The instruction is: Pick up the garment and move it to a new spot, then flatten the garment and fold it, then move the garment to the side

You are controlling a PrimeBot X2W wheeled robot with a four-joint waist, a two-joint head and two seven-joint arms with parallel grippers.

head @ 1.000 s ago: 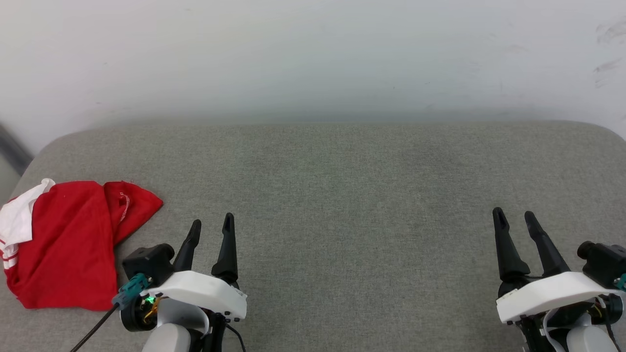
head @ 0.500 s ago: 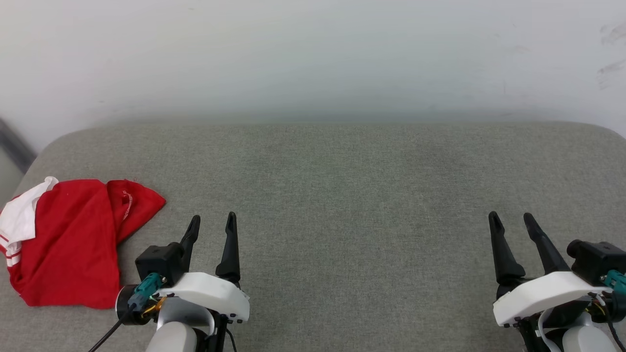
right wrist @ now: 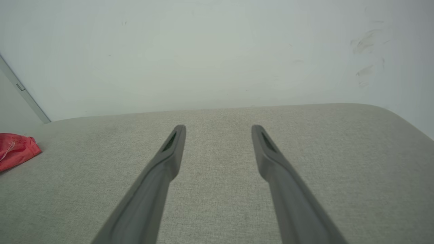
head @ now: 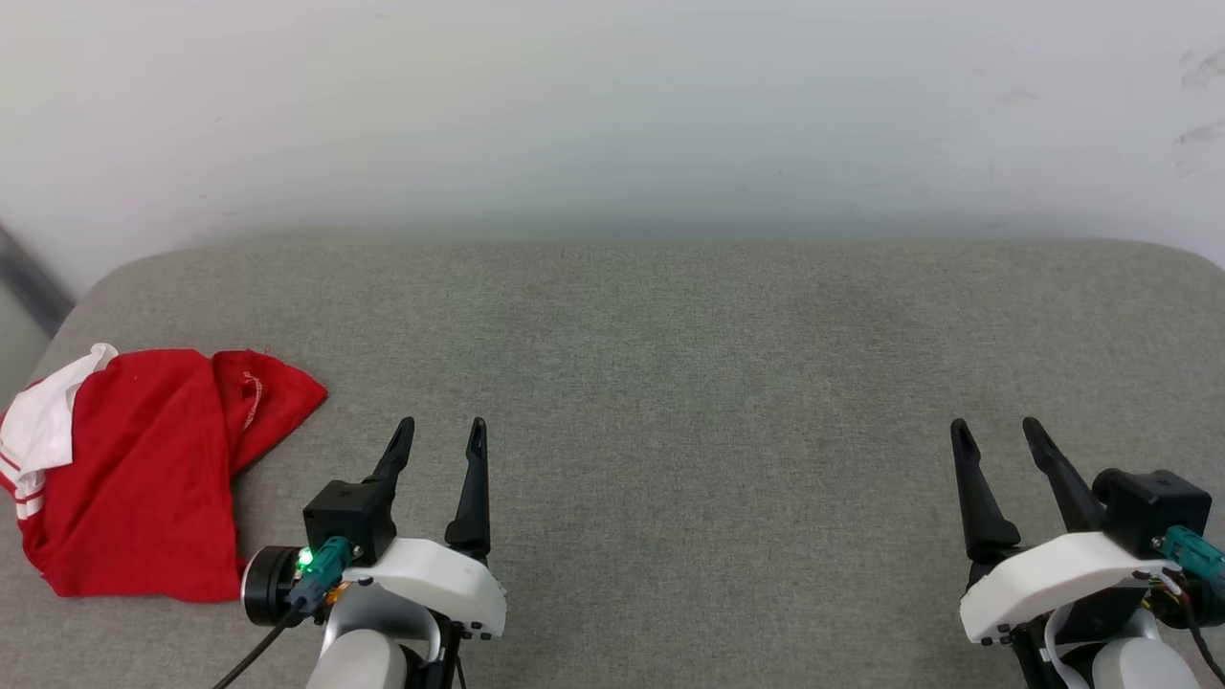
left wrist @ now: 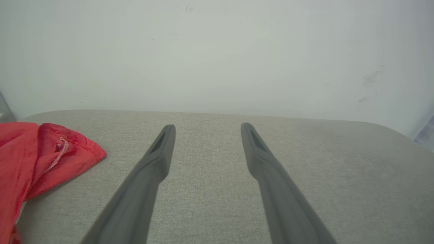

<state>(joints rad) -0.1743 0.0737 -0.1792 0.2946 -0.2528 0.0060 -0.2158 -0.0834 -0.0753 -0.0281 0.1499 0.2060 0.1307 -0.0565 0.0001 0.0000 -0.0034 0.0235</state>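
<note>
Bare indoor room, lab-like test corner; exact kind unclear. Grey fabric-covered pad (head: pixel 670 364), rounded corners, serves as worktop. Directly behind pad: plain white wall (head: pixel 612 115), scuff marks (head: pixel 1191 134) above pad's right end. Grey strip (right wrist: pixel 23 89) on wall beyond pad's left end.

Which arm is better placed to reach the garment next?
Left. The left gripper stands open near the garment, which lies at the left end of the grey surface. The right gripper, also open, is toward the far right end, well away from it.

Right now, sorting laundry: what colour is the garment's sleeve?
The sleeve is white with red stripes; head view.
</note>
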